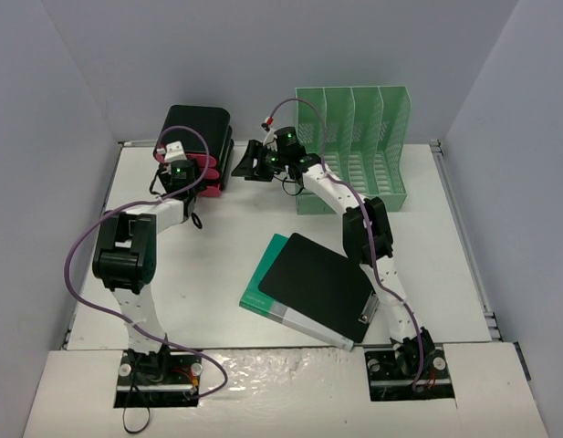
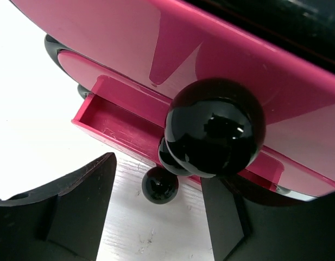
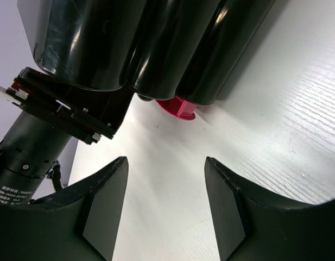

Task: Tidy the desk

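Left gripper (image 2: 159,168) part open, empty, squared on black knob (image 2: 215,128) of part-open pink drawer (image 2: 118,117) at upper left, presumably to shut it; right gripper (image 3: 166,160) likewise open, empty.

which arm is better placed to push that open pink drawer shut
Left. The left hand, open, faces the front of the pink drawer, black knob just ahead. The right hand, also open, is at the black side of the unit.

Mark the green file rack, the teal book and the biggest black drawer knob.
green file rack (image 1: 381,164), top external view, on a mesh divider.
teal book (image 1: 263,287), top external view, uncovered left strip of its cover.
black drawer knob (image 2: 215,128), left wrist view, centre of the ball.
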`<action>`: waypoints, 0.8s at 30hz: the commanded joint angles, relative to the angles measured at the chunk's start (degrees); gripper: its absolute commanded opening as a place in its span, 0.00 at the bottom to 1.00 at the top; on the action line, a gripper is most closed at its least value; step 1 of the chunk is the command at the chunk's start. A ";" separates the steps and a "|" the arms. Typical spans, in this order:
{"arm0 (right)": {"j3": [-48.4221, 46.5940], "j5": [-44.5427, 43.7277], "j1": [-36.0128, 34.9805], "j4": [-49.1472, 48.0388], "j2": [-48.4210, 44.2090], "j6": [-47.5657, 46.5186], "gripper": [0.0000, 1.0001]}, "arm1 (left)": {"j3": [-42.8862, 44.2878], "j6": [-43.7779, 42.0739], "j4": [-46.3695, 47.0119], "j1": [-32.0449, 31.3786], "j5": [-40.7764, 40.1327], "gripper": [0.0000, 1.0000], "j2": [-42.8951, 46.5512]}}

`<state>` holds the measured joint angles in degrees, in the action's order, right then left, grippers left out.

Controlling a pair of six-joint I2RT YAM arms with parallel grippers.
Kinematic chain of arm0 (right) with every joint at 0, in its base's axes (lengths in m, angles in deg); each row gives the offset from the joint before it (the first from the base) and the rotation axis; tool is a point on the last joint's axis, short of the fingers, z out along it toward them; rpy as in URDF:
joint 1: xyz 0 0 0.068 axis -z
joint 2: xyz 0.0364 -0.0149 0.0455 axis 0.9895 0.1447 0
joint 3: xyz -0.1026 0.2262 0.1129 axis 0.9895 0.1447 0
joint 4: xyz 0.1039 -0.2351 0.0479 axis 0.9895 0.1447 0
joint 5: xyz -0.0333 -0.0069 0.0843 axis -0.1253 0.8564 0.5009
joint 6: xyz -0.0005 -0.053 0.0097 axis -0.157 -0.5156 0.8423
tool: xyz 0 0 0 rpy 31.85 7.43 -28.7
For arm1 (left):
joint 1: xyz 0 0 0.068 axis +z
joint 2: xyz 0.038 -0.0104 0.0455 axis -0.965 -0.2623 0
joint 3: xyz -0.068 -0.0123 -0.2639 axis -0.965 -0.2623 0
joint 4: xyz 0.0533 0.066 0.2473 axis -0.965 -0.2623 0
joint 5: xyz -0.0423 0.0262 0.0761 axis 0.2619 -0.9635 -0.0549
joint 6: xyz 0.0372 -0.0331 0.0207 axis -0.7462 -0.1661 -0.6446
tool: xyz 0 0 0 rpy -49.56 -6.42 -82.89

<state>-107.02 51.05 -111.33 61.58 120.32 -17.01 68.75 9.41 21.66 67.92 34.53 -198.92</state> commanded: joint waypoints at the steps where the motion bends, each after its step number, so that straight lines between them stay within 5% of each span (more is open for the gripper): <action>1: -3.32 0.41 0.36 -2.43 -4.27 -0.45 0.55 | -1.22 3.21 2.67 0.95 -1.13 0.59 6.75; 15: -7.38 -0.94 0.32 -4.64 -2.42 2.63 0.62 | -6.27 3.63 -10.42 1.52 -5.28 0.59 21.08; 24: -11.88 -0.76 1.37 -5.37 0.27 4.13 0.69 | -6.05 7.11 -14.15 3.33 -4.32 0.59 21.28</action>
<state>-114.70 49.97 -110.97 61.04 120.83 -14.01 60.78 13.56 8.74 69.91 30.63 -179.38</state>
